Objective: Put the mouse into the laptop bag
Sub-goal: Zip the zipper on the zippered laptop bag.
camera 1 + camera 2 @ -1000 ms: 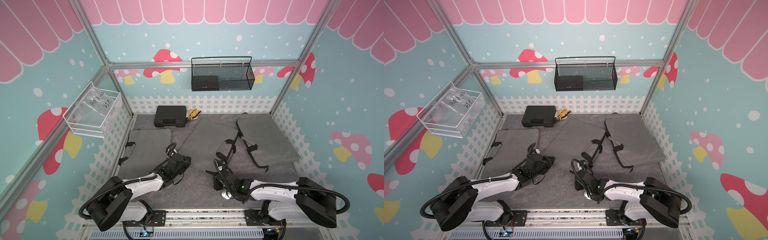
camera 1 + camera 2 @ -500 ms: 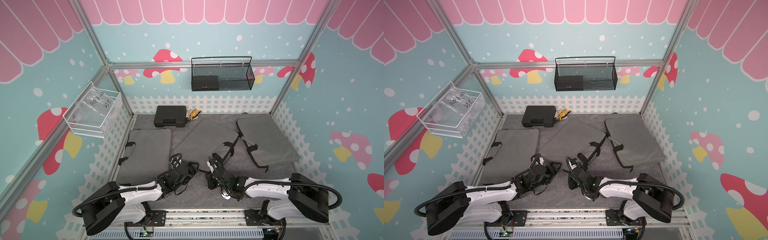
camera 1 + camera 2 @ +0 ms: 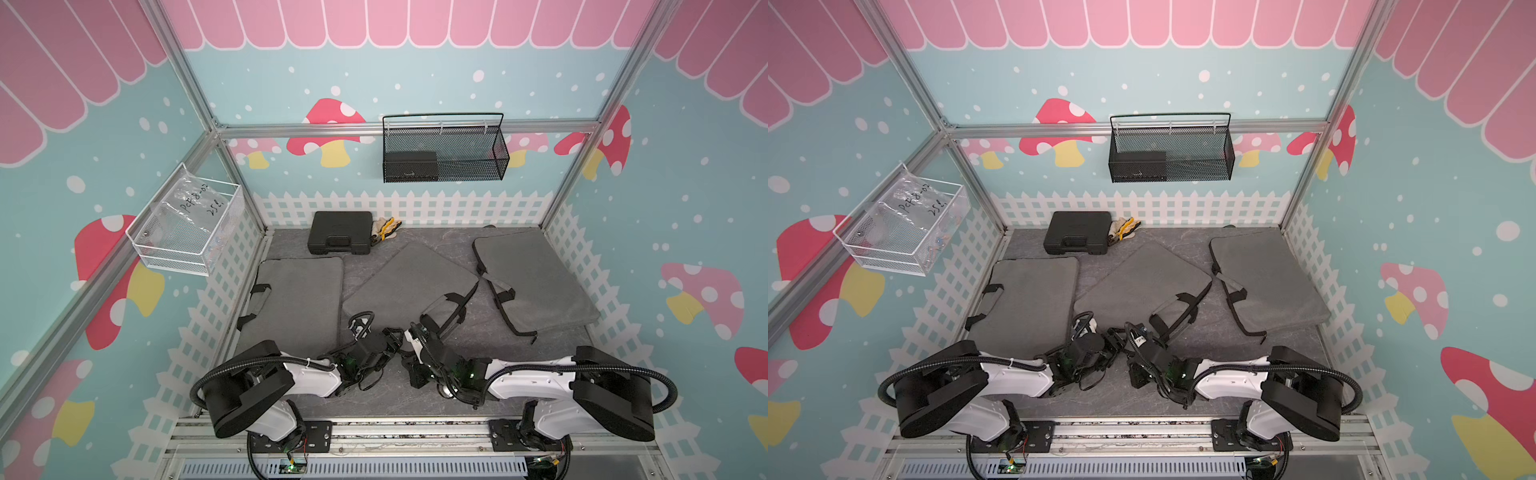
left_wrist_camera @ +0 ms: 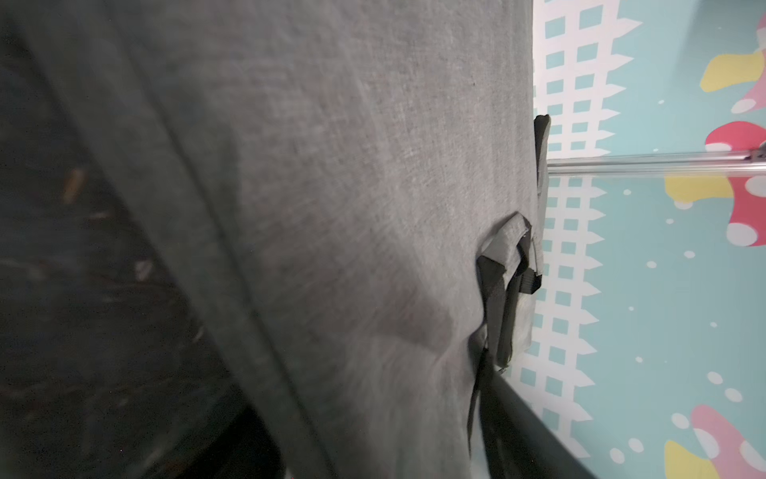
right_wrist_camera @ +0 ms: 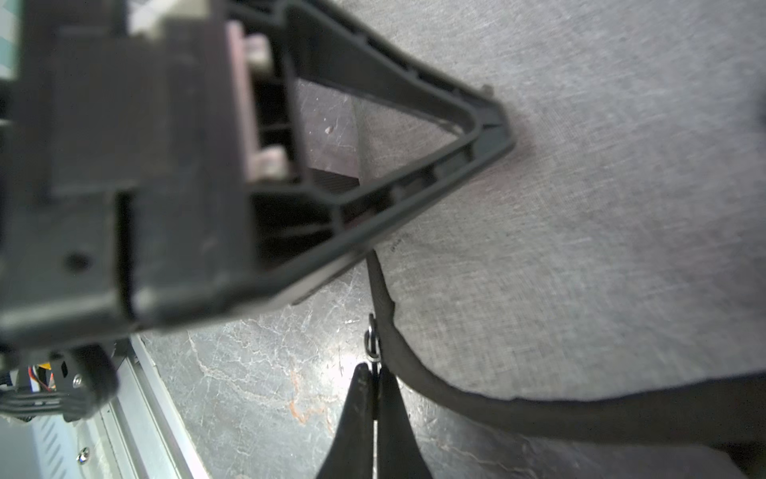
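**Mouse lies behind your right gripper; the bag is not yet open**

Your right gripper is pinched closed on the small metal zipper pull at the corner of the middle grey fabric laptop bag. Just beside it, the left gripper presses one black triangular finger onto the bag's cloth. Its jaws stand fairly wide open.

What looks like the small pale rounded mouse lies on the dark marbled bench behind your right gripper. It is back toward that arm's base and half hidden under the wrist. Too little of it shows to read its long axis. It is well apart from the bag's zippered edge and nearer your right arm than your left.

My reading is that the zipper has to be run open first. Fetching the mouse then means reaching backward from the right gripper, away from the bag.
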Robot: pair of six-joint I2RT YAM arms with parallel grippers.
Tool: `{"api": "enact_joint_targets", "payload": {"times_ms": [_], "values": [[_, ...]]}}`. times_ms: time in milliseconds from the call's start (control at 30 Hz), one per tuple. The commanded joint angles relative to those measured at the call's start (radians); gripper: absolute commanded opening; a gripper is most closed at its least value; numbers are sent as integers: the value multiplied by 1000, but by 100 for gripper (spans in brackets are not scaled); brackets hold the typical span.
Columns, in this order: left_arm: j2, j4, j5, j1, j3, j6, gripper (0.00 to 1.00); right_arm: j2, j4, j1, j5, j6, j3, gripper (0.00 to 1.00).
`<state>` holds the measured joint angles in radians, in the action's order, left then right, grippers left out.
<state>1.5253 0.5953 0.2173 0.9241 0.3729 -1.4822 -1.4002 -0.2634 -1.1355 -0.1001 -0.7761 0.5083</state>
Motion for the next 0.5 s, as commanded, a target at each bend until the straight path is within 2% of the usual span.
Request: {"api": "enact_joint_targets", "payload": {"times_ms": [0, 167, 267, 467], "values": [[45, 106, 17, -3, 27, -7, 48, 14, -43, -10, 20, -24, -12, 0], [102, 64, 31, -40, 66, 15, 14, 37, -50, -11, 51, -40, -48, 0], [150, 122, 15, -68, 57, 9, 1, 66, -31, -9, 28, -59, -84, 0], [226, 225, -41, -142, 36, 2, 0, 144, 37, 22, -27, -118, -147, 0]]}}
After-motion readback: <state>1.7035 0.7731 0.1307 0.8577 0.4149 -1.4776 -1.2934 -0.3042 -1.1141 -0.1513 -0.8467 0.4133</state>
